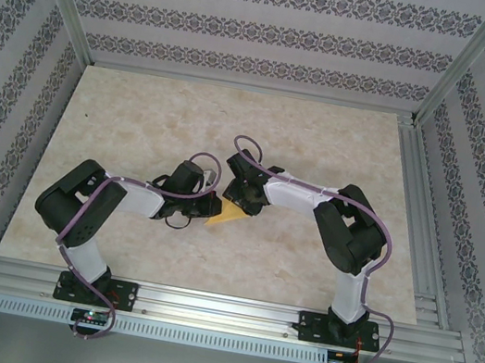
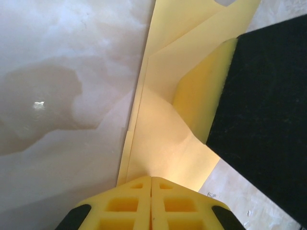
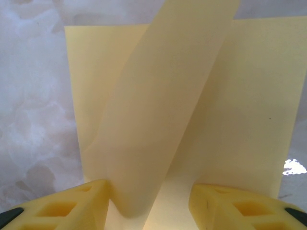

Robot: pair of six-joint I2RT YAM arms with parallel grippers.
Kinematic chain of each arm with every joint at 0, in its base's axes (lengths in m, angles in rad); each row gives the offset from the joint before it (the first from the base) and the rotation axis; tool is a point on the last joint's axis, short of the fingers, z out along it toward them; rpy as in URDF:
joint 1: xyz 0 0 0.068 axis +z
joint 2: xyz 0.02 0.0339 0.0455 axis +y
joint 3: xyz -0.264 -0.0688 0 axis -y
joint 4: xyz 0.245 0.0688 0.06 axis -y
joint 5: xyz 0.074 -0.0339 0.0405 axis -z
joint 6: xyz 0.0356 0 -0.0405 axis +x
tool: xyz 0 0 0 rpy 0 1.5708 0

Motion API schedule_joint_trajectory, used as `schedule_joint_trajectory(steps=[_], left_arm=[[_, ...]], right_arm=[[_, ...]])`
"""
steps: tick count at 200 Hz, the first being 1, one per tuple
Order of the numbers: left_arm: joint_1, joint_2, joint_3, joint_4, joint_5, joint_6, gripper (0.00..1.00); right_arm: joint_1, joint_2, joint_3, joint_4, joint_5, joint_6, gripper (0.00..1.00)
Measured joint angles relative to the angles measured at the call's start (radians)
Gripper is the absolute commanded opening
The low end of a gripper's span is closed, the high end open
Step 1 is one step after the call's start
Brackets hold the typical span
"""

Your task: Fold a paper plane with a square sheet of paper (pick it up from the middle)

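Left hand [image 2: 151,184] pinching paper [image 2: 163,143], right hand [image 3: 149,194] agape

The paper sheet [image 2: 163,143] looks matt and smooth, the marble-patterned table [image 2: 57,96] glossy.

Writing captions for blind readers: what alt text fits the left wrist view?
The left gripper, jaws shut, pinches the near edge of the yellow-orange sheet of paper, which extends away creased and partly curled. A black robot part overlaps its right side, over a pale marbled table.

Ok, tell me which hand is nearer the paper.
Left. The left hand is shut on the paper; the right hand stands open astride its raised flap.
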Motion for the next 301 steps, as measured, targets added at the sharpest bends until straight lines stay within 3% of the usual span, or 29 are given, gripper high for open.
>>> schedule_joint_trajectory(steps=[113, 164, 226, 301], left_arm=[[0.000, -0.034, 0.000, -0.048, -0.037, 0.000, 0.09], [0.000, -0.123, -0.005, -0.047, -0.019, 0.000, 0.13], [-0.003, -0.127, -0.011, -0.047, 0.034, 0.000, 0.16], [-0.014, -0.067, -0.010, -0.085, 0.019, 0.016, 0.11]], right_arm=[[0.007, 0.014, 0.022, -0.019, 0.011, -0.003, 0.58], [0.011, 0.015, 0.022, -0.019, 0.019, -0.001, 0.58], [0.011, 0.015, 0.022, -0.018, 0.019, -0.001, 0.58], [0.011, 0.015, 0.021, -0.019, 0.019, 0.000, 0.57]])
